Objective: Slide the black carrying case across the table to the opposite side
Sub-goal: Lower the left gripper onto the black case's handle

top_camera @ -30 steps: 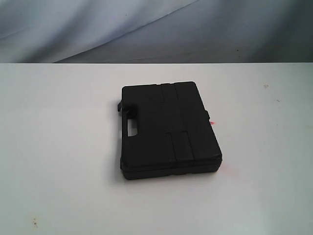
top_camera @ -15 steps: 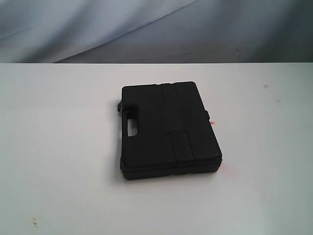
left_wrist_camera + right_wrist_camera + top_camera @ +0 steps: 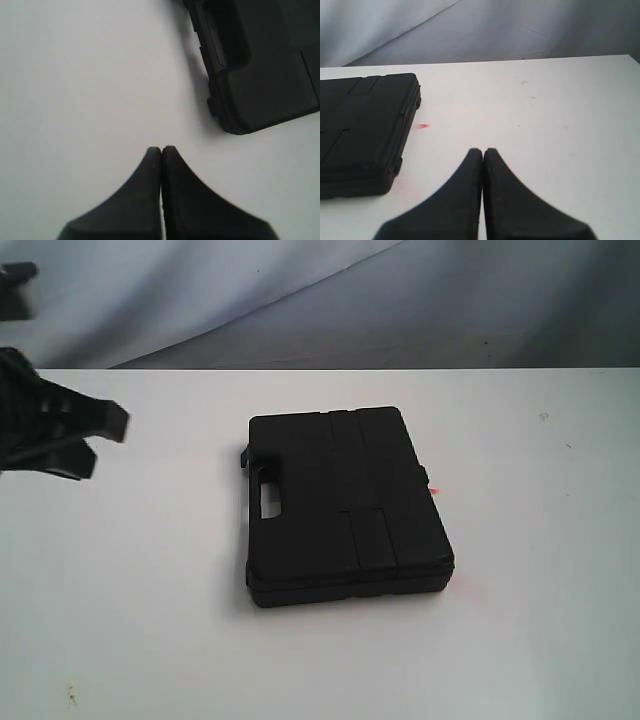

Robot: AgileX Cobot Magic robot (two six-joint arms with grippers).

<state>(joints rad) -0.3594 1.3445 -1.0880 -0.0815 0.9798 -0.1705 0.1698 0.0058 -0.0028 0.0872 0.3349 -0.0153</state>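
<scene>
The matte black case [image 3: 345,505] lies flat in the middle of the white table [image 3: 540,620], its handle slot [image 3: 268,502] on the left edge and its ribbed lid facing up. My left gripper [image 3: 105,440] hangs over the table's left side, well apart from the case. In the left wrist view its fingertips [image 3: 161,149] are pressed together with nothing between them, and the case's handle side [image 3: 260,65] lies ahead. My right gripper [image 3: 483,150] is shut and empty beside the case's other edge [image 3: 360,130]; the exterior view does not show it.
A grey-blue cloth backdrop [image 3: 300,300] hangs behind the table's far edge. A small red mark [image 3: 422,126] sits on the table by the case's right edge. A few dark specks [image 3: 70,695] dot the near left.
The left arm has come into the exterior view from the left edge. The case has not moved.
</scene>
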